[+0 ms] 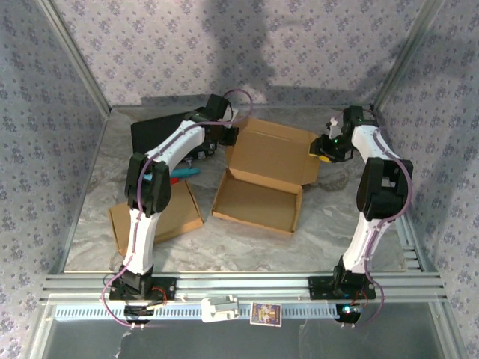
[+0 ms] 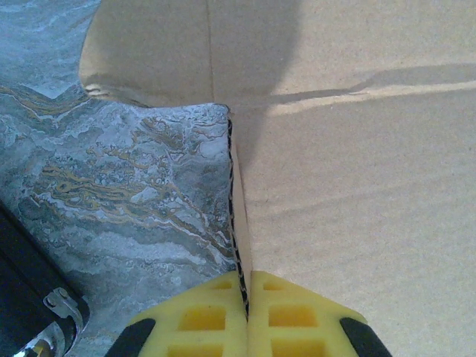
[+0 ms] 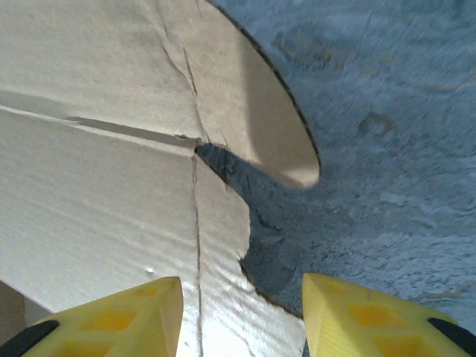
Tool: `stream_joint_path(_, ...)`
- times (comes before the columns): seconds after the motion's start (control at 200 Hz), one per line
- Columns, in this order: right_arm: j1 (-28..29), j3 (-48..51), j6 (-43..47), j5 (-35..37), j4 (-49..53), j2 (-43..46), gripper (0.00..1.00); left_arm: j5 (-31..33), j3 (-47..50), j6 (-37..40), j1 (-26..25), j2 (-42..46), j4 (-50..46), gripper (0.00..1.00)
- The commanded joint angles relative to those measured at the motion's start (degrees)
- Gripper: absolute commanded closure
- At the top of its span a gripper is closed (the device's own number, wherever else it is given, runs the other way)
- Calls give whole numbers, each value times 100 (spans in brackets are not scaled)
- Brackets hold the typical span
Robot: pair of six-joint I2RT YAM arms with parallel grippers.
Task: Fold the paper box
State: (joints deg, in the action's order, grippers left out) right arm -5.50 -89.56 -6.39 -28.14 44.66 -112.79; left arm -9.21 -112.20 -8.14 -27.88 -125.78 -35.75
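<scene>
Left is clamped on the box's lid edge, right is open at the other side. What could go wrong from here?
1. The left gripper pinches only the thin edge of the paper box; a pull could slip it off or crease the panel.
2. The right gripper stands open astride the edge beside the rounded flap, where the board looks cracked at the slit; closing and pulling there might tear it.

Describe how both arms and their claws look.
The left arm and right arm have white links and black joints, each trailed by a thin purple cable. The left claw and right claw have yellow fingers with square recesses and black bases.
</scene>
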Motion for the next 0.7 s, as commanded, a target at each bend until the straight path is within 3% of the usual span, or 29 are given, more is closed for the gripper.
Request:
stream_joint_path(0.0, 8, -264, 195, -313, 328, -18, 55, -58, -3, -3, -28, 227, 92, 95)
stream_joint_path(0.13, 9, -95, 213, -94, 430, -3, 59, -38, -44, -25, -20, 203, 79, 95)
stream_joint_path(0.295, -126, 437, 82, 422, -17, 436, 56, -25, -86, -21, -24, 185, 45, 96)
stream_joint_path(0.48, -175, 339, 138, -108, -125, 346, 54, -50, -99, -25, -16, 177, 55, 96)
stream_joint_path(0.695, -3, 47, 200, -596, 135, -44, 59, -54, -139, -38, -3, 142, 42, 96)
